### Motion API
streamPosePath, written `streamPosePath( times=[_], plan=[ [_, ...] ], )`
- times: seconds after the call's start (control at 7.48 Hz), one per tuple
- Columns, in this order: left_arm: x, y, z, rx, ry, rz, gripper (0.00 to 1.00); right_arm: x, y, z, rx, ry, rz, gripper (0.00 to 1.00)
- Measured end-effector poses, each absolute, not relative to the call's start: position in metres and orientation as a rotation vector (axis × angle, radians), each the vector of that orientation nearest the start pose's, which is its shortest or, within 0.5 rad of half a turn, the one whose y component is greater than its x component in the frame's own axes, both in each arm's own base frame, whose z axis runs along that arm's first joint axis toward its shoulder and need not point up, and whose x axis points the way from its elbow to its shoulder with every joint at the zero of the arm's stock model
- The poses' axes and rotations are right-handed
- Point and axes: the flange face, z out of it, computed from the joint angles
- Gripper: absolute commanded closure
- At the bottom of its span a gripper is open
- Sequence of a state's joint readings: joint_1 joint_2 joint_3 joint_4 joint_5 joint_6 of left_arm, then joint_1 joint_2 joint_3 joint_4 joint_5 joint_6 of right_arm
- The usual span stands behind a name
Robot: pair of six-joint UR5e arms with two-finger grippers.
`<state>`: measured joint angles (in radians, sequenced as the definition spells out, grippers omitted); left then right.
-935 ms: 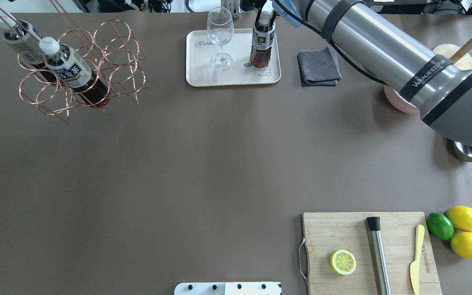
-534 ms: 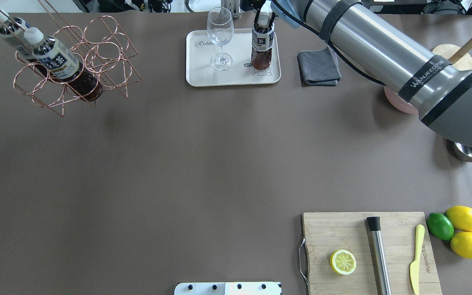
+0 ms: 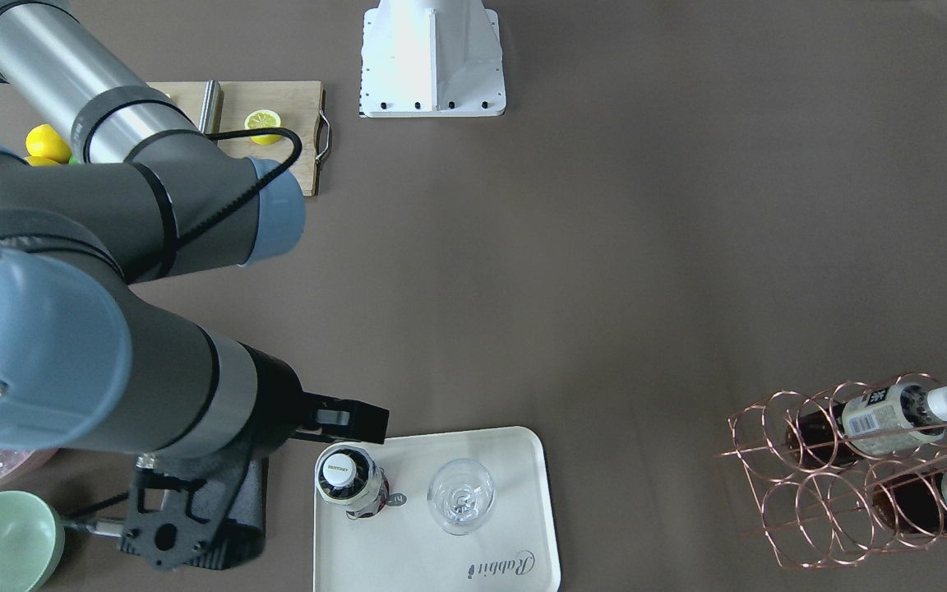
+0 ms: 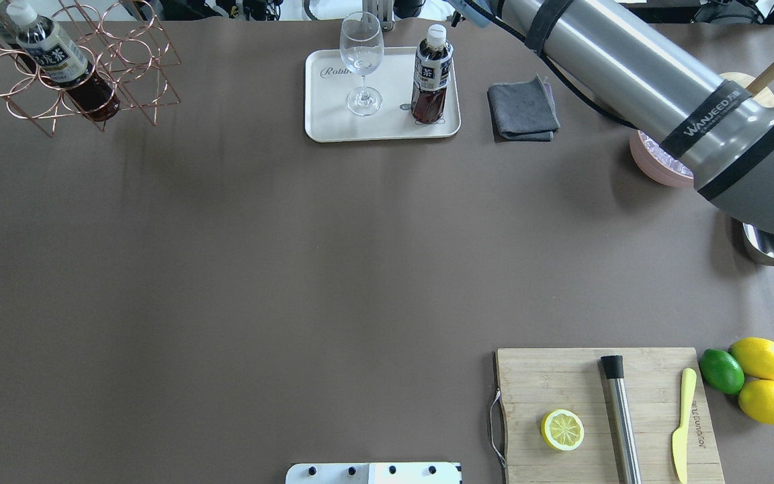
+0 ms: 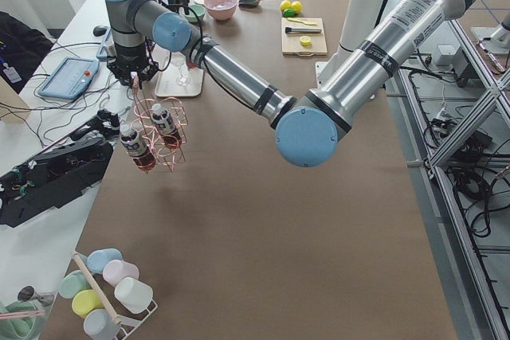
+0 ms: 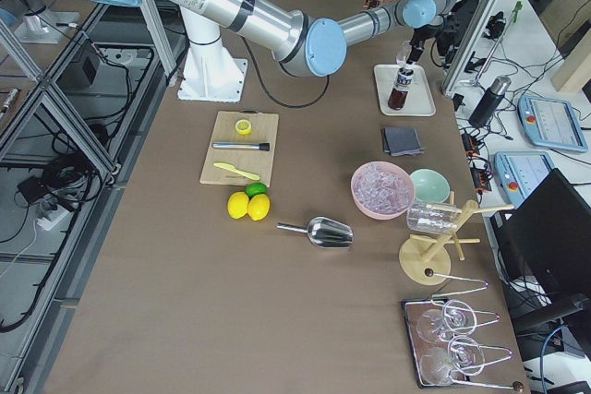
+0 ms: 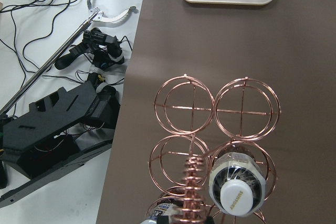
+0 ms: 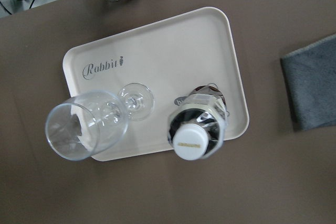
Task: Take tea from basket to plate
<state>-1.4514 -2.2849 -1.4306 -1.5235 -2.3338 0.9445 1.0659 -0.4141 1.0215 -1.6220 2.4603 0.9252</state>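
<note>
One tea bottle stands upright on the cream plate, over the bear drawing; it also shows in the front view and right wrist view, free of any fingers. My right gripper hovers above its cap, apart from it and open. The copper wire basket hangs in the air at the far left with two more tea bottles in it. It hangs under my left wrist; the left gripper's fingers are closed on its handle. The left wrist view looks down on the basket.
A wine glass stands on the plate left of the bottle. A grey cloth, a pink bowl and a metal scoop lie to the right. A cutting board with a lemon half and tools sits front right.
My right gripper has let go of the bottle on the plate and risen off it. The basket has moved further toward the far left corner.
</note>
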Motion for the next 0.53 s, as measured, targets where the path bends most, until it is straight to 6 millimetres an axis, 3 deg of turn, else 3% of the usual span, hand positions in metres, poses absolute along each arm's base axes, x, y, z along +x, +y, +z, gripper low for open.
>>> streamPosePath(
  times=[0.27,0.53],
  plan=[
    [0.02,-0.752,0.302,0.81,0.455,1.204,1.0,-0.277,-0.704,0.146,-0.138,-0.962,0.094,0.0],
    [0.027,-0.761,0.307,0.802,0.422,1.215,1.0,-0.208,-0.629,0.228,-0.092,-0.907,0.04,0.0]
  ],
)
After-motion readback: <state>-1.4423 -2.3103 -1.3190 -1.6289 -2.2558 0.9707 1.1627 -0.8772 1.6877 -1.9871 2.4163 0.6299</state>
